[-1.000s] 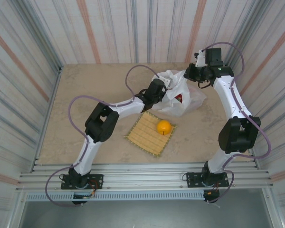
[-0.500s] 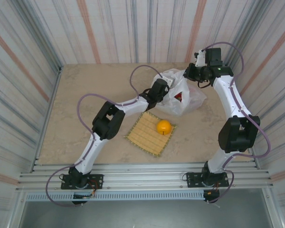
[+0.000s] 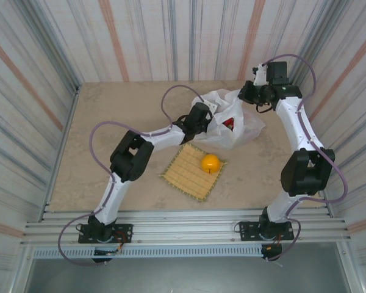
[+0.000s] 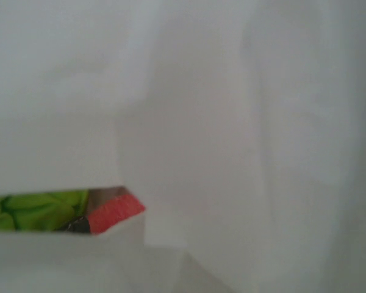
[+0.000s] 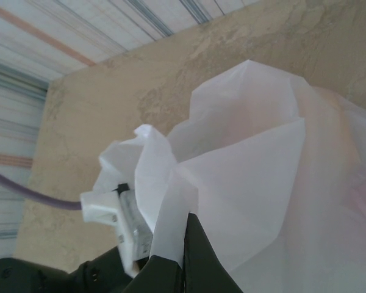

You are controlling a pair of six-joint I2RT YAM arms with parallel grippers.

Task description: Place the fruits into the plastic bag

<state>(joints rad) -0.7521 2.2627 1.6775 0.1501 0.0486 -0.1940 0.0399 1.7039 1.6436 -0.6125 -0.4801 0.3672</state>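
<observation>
The white plastic bag (image 3: 241, 122) lies crumpled at the back of the table, with something red showing inside it. My left gripper (image 3: 208, 119) reaches into the bag's mouth from the left and its fingers are hidden by plastic. White plastic (image 4: 232, 122) covers the left wrist view, apart from a gap where something red and green shows. My right gripper (image 3: 243, 95) is shut on the bag's upper edge (image 5: 171, 220) and holds it up. An orange fruit (image 3: 210, 162) sits on the woven mat (image 3: 186, 174).
The mat lies in the middle of the table, in front of the bag. Striped walls close in the table on three sides. The left arm's white wrist part (image 5: 110, 213) sits just beside the right gripper's fingers (image 5: 201, 262). Bare tabletop (image 3: 110, 110) lies to the left.
The left arm's elbow swung a little to the right and back, while its gripper stayed in the bag's mouth. The right gripper kept hold of the bag.
</observation>
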